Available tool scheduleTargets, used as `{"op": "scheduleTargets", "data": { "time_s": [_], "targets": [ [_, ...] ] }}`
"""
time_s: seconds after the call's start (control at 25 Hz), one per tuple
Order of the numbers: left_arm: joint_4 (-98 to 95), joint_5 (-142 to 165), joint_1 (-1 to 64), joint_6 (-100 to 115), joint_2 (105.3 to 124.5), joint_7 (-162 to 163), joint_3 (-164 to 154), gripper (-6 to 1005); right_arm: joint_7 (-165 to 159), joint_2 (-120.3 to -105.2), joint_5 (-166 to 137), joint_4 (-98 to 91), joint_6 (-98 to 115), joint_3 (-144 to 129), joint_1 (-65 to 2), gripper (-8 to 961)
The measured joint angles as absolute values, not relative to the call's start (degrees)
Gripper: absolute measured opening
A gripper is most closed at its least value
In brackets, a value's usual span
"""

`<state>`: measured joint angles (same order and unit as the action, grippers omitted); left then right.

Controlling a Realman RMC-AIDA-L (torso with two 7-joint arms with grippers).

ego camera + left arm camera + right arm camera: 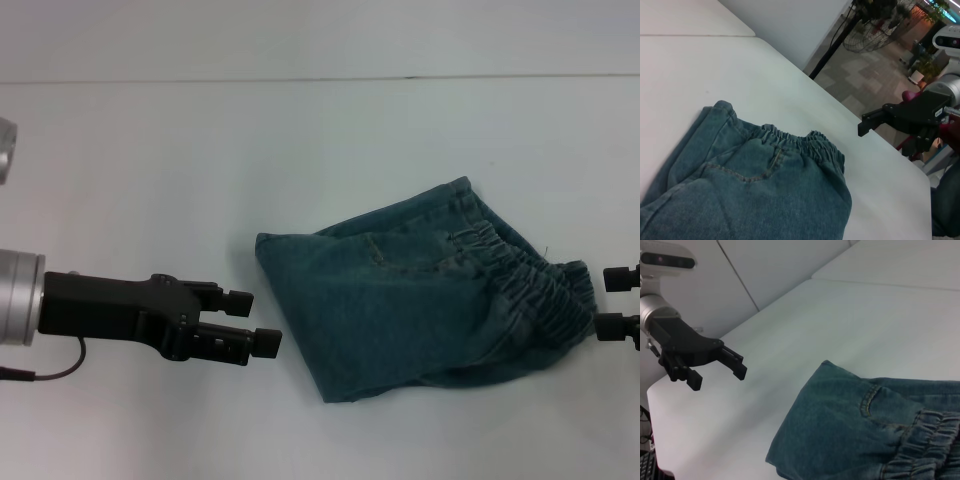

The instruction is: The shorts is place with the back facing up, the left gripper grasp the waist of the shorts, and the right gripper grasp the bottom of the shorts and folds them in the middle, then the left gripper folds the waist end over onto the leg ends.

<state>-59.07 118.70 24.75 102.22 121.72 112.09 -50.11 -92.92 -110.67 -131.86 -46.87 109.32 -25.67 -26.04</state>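
At the centre-right of the head view, the faded blue denim shorts [400, 305] lie folded in a compact bundle on the plain white tabletop [150, 160], one smooth folded edge facing frame left and the gathered, ruffled elastic waist [530, 300] bunched at the bundle's right side, on top. A curved pocket seam shows on the upper layer near the bundle's middle. At lower left of that view, the left tool [250, 322], a black two-finger gripper on a silver cylindrical arm with a thin cable, hangs just off the shorts' left edge, not touching cloth; its two fingers are parted with a clear gap and hold nothing. At the right edge of the frame, the right tool [620, 303], black and mostly cut off by the frame, sits just beside the waist; two finger stubs show one above the other with a gap between them, nothing held, apart from the denim. In the left wrist view the shorts fill the lower left, waist ruffle across the middle, and the right tool appears at mid right past the tabletop's edge region, fingers spread. In the right wrist view the shorts fill the lower right, waist at the bottom right corner, left tool at mid left over bare tabletop, fingers spread, empty.
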Motion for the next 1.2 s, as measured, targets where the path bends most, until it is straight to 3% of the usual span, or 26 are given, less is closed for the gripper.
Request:
{"op": "scheduleTargets", "data": {
  "time_s": [1.0,1.2],
  "targets": [
    [-58.61,119.9,25.52,102.19,121.41,112.88,-50.19,862,-92.99,-111.19,-133.28,-46.85,107.58,-26.61,-27.35,956],
    [-56.36,120.22,27.34,102.2,121.6,112.77,-50.65,862,-92.55,-112.69,-132.92,-46.73,105.72,-26.63,-28.29,956]
  ]
}}
